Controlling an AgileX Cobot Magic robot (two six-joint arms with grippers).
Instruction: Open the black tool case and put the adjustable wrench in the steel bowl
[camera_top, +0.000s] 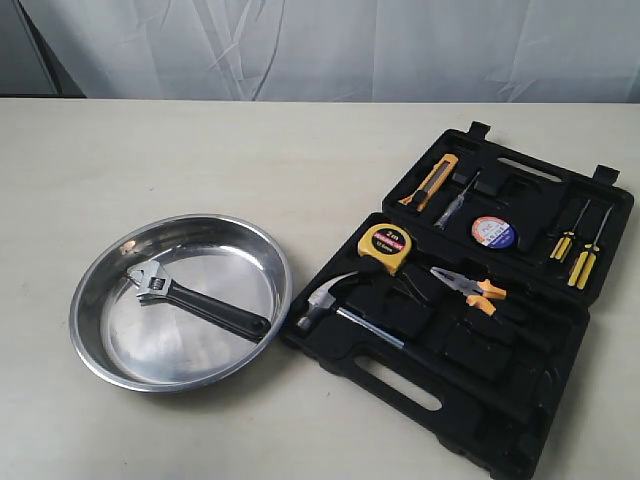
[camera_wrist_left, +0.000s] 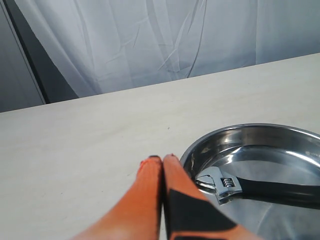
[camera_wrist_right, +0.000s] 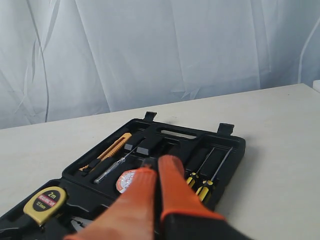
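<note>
Pale table (camera_top: 200, 150): case (camera_top: 480, 400) open, wrench (camera_top: 200, 305) in bowl (camera_top: 90, 300) by left pincer (camera_wrist_left: 162, 160); that and right pincer (camera_wrist_right: 155, 167) closed, empty. I judge done; retract.

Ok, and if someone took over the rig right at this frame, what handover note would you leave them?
Left gripper: shut, empty, pointing past the rim of the steel bowl.
Right gripper: shut, empty, pointing at the black tool case.
Case: lying open beside the bowl, other tools in their slots.
Adjustable wrench: lying inside the bowl.
Done: case opened, wrench in the bowl.
Left: nothing apparent; the job looks finished.
</note>
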